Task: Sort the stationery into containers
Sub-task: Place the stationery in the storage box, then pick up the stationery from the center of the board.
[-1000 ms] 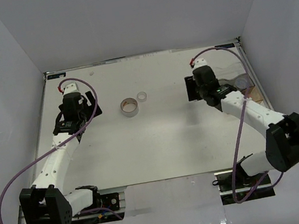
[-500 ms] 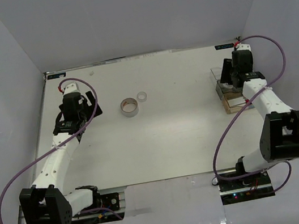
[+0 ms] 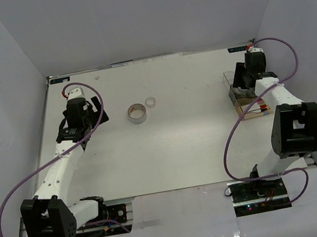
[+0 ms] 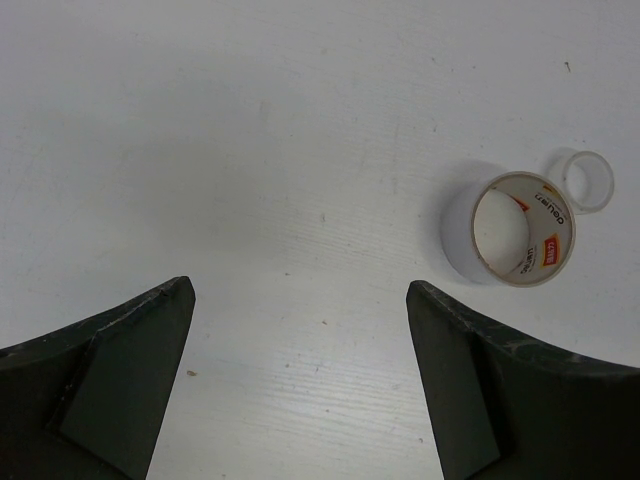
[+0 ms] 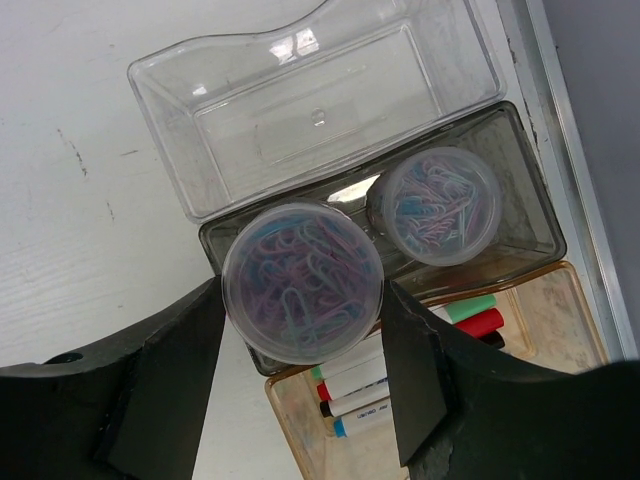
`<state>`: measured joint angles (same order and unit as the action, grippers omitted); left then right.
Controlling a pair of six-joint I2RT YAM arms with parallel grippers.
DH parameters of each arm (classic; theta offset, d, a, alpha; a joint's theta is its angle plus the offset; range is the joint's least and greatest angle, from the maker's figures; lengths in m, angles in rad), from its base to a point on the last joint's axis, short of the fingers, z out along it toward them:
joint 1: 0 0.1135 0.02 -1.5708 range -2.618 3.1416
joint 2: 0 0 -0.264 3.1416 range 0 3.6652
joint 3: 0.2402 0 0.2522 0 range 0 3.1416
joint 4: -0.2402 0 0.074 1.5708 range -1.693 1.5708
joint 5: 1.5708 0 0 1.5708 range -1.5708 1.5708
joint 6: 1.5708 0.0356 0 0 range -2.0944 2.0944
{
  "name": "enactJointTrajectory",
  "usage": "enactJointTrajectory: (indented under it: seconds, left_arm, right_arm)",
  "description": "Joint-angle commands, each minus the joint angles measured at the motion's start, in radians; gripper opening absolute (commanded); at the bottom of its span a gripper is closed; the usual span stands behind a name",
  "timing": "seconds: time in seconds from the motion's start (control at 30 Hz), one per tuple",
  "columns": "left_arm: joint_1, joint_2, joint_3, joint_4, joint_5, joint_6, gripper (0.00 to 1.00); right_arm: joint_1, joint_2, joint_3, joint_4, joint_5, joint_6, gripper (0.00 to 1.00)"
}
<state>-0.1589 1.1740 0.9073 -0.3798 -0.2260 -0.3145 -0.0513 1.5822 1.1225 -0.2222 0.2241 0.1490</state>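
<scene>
Your right arm had swung from the right half of the surface (image 4: 300, 120) out to the organiser (image 5: 525, 215) at the far right edge, while your left arm had not shifted. Your right end effector (image 5: 300, 295) was clamped on a round clear tub (image 5: 302, 275) of coloured paper clips, over the grey-tinted compartment where a second tub (image 5: 434, 206) sat. Capped markers (image 5: 400, 375) lay in the adjoining tan tray (image 5: 560, 320). Your left end effector (image 4: 298, 290) stood wide apart above the surface, with the tape roll (image 4: 458, 232) and the small clear ring (image 4: 566, 185) just beside each other, ahead to its right.
</scene>
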Motion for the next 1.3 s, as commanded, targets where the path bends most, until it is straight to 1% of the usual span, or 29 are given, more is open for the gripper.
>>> enactJointTrajectory:
  seconds: [0.0,0.3,0.33,0.43,0.53,0.63,0.67,0.7,0.73,0.8,0.83,0.93,1.03,1.1,1.27]
  left_arm:
    - [0.004,-0.024,-0.004,0.025,0.014,0.005,0.98]
    - [0.004,-0.016,-0.004,0.024,0.027,0.005,0.98]
    - [0.004,-0.014,-0.004,0.024,0.028,0.005,0.98]
    - [0.004,-0.013,-0.002,0.025,0.036,0.005,0.98]
    - [0.004,-0.011,-0.004,0.025,0.050,-0.001,0.98]
    - [0.005,0.001,-0.004,0.027,0.092,-0.011,0.98]
    - [0.004,0.019,-0.004,0.027,0.108,-0.014,0.98]
    - [0.002,0.032,0.002,0.025,0.152,-0.017,0.98]
    - [0.001,0.045,0.005,0.027,0.177,-0.027,0.96]
    - [-0.023,0.096,0.028,0.024,0.204,-0.031,0.94]
    - [-0.036,0.116,0.041,0.019,0.203,-0.031,0.94]
    - [-0.096,0.185,0.096,-0.001,0.160,-0.028,0.93]
    - [-0.163,0.271,0.166,-0.022,0.125,-0.021,0.93]
    - [-0.207,0.347,0.200,-0.033,0.077,-0.012,0.93]
    - [-0.231,0.487,0.301,-0.042,0.051,-0.021,0.93]
  right_arm:
    - [-0.002,0.018,0.031,0.055,-0.002,-0.005,0.54]
    - [-0.002,0.025,0.014,0.058,-0.006,-0.002,0.80]
    - [-0.002,0.022,0.014,0.058,-0.006,-0.002,0.85]
    - [-0.002,-0.011,0.007,0.055,-0.008,-0.003,0.91]
    - [-0.001,-0.069,-0.007,0.052,-0.038,0.000,0.91]
    - [-0.001,-0.161,-0.042,0.052,-0.103,0.012,0.91]
    - [-0.001,-0.216,-0.056,0.052,-0.127,0.015,0.91]
    - [0.001,-0.247,-0.087,0.055,-0.187,0.017,0.91]
    - [0.001,-0.275,-0.107,0.055,-0.213,0.023,0.91]
    - [0.002,-0.373,-0.154,0.069,-0.322,0.046,0.93]
    - [0.004,-0.405,-0.214,0.093,-0.354,0.060,0.93]
    - [0.004,-0.558,-0.317,0.118,-0.428,0.090,0.97]
    - [0.004,-0.634,-0.375,0.133,-0.471,0.099,0.98]
    - [0.002,-0.700,-0.426,0.162,-0.506,0.125,0.97]
    - [0.002,-0.797,-0.533,0.210,-0.558,0.173,0.94]
